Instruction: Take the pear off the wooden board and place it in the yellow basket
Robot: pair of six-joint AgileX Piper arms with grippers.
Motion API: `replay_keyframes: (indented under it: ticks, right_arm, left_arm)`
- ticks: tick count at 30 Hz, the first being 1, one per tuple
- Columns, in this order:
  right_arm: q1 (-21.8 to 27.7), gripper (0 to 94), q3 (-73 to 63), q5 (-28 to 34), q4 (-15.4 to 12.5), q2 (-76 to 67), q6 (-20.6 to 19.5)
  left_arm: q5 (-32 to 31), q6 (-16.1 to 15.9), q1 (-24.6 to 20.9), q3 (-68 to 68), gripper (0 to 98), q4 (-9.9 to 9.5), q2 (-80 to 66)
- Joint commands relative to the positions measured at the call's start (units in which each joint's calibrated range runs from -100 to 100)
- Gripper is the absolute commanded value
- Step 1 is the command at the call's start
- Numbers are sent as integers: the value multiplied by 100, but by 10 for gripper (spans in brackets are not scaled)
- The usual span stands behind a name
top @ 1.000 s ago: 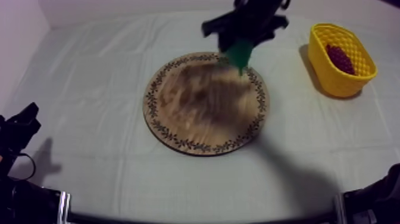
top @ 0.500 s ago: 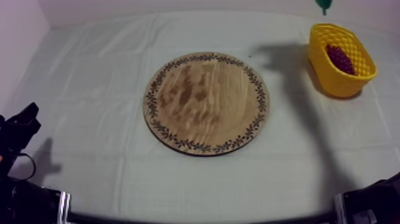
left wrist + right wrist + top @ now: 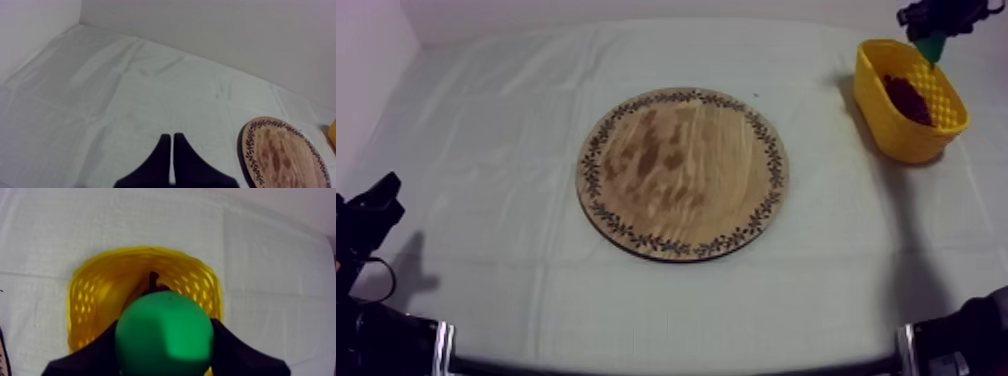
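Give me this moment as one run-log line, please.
right gripper: shut on pear, over yellow basket | left gripper: shut, at rest | grapes in basket

right gripper: holds green pear above yellow basket | grapes: inside basket | wooden board: mid-table, well apart from basket | left gripper: low at left edge

No legible text, label, brand, number or sign made out in any view. Rim of round wooden board: leaf-vine ornament only, no lettering.
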Motion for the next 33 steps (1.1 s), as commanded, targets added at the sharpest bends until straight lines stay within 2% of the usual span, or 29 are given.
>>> replay_keyframes:
  ticks: [1,5,11,14,23,29,33]
  right_arm:
    - [46,354,56,-1,-24,188,63]
    - [120,408,215,-84,-6,472,101]
    - [203,660,317,-45,-79,815,167]
    - [228,712,342,-172,-210,878,237]
    - [276,651,832,-1096,-514,177,415]
    - [284,591,1844,-2067,-675,-1137,497]
    - [188,552,2818,-2547,-602,-2323,391]
  left_arm:
    - [-1,-1,1,0,1,-2,0]
    - [-1,-1,1,0,1,-2,0]
    - [-1,-1,1,0,1,-2,0]
    - [-1,-1,1,0,1,-2,0]
    - [-1,-1,1,0,1,-2,0]
    - [-1,-1,1,0,1,-2,0]
    - [-1,-1,1,0,1,-2,0]
